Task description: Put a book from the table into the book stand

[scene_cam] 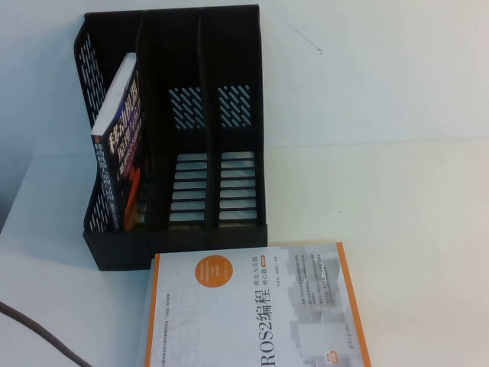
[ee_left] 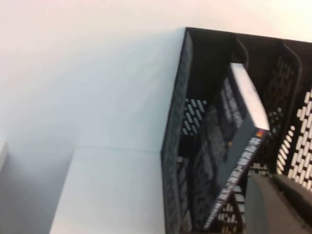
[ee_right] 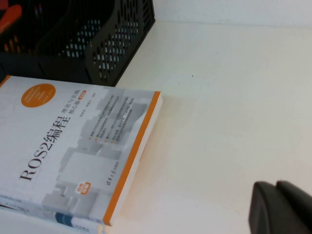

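1. Black book stand (scene_cam: pixel 172 130) on the table (scene_cam: pixel 397 176): you've got the book (scene_cam: pixel 122 145) in its leftmost slot, tilted, leaning on the inner divider. Placement looks done.
2. White ROS2 book (scene_cam: pixel 252 306) lies flat, just in front of the stand. Untouched, not your target.
3. Left gripper (ee_left: pixel 278 204): only a dark edge shows in the left wrist view, close to the book. It's shut and holds nothing.
4. Right gripper (ee_right: pixel 282 207): over bare table beside the ROS2 book; opening not readable.
5. Left to do, I'd say: retreat only.
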Controlling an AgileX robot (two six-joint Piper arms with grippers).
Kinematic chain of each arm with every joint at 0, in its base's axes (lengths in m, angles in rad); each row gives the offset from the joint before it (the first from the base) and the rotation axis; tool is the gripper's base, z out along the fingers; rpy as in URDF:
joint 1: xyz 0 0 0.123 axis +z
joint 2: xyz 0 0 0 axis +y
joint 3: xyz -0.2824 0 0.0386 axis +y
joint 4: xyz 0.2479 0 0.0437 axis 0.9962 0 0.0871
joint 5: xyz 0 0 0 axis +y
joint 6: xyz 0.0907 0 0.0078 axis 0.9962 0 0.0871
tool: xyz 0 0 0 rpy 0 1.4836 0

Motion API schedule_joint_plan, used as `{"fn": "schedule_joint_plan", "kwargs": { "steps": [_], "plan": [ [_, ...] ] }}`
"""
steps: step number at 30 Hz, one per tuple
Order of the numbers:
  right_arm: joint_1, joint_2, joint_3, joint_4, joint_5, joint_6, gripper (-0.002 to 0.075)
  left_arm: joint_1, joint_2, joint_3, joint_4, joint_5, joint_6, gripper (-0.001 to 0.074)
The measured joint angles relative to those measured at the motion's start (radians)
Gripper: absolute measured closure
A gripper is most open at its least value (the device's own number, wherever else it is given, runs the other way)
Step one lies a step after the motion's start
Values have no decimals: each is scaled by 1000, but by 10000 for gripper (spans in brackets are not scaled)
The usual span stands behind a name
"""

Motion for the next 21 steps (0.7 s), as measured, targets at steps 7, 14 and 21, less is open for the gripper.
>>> {"fn": "schedule_joint_plan", "kwargs": {
  "steps": [7,14,21],
  "plan": [
    [0,0,0,0,2,1,718,-7,-169,86,19,6,29,736],
    [0,0,0,0,2,5,718,-7,-489,278,64,-8,87,736],
    [0,0,0,2,9,5,718,-7,-529,555,66,-150,89,736]
  ]
}}
